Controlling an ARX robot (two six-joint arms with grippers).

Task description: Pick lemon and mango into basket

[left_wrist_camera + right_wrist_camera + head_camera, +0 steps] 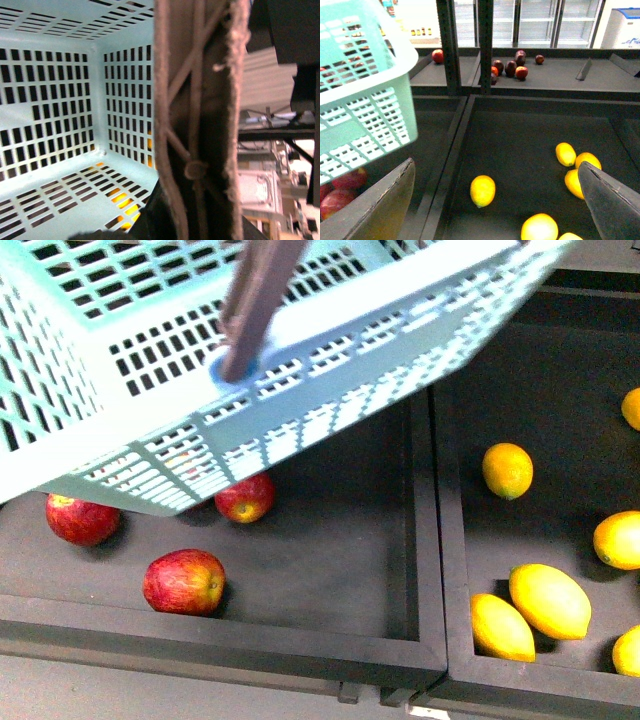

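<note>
Lemon (483,190) in bin (520,145), right fingers (609,202) wide apart, empty, wrist view only, basket (420,315) tilted, left fingers' hold unclear.

six lemons (549,600), three apples (184,582) (foreground), one basket (400,330)

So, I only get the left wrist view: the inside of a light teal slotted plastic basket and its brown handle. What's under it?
Observer: Front view shows the basket hanging tilted over the left black tray, where three round red apples lie.
Operator: And the yellow showing through the slots?
Observer: Six yellow oval lemons on the right black tray floor.
Operator: The other arm?
Observer: The right gripper is open and empty, over the lemons.
</note>
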